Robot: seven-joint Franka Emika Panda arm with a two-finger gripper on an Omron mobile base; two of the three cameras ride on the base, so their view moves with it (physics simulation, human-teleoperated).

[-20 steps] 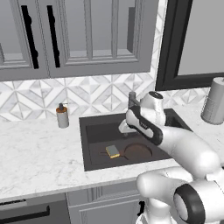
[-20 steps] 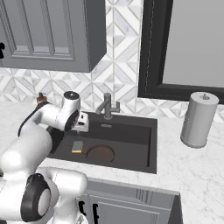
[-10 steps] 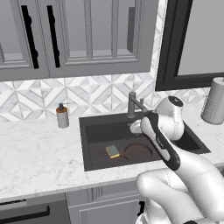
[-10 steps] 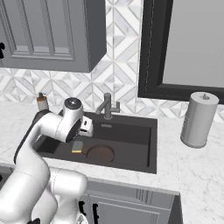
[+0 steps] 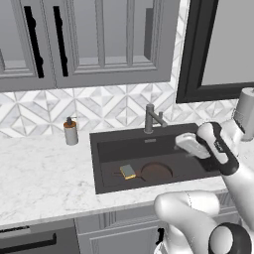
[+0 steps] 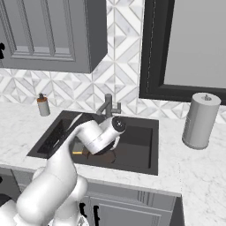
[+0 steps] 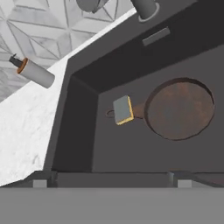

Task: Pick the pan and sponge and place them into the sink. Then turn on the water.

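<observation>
The dark brown pan (image 7: 179, 108) lies flat on the floor of the dark grey sink (image 7: 78, 131), and it also shows as the pan (image 5: 157, 172) in the left base view. Its thin handle points left, with the small grey-topped, yellow sponge (image 7: 123, 110) lying across it; the sponge (image 5: 128, 171) sits left of the pan. My gripper (image 7: 111, 183) hangs open and empty above the sink's right part, looking down at both; its fingertips (image 7: 39, 183) stand wide apart. In the left base view the gripper (image 5: 182, 143) is right of the grey faucet (image 5: 150, 119). No water runs.
A soap dispenser (image 5: 71, 132) stands on the marble counter left of the sink. A paper towel roll (image 6: 201, 120) stands on the counter at the right. Cabinets hang above the tiled backsplash, and my arm (image 6: 95, 137) arches over the basin.
The hand has swung away from the faucet toward the right side of the sink, staying open. Pan and sponge have not moved.
</observation>
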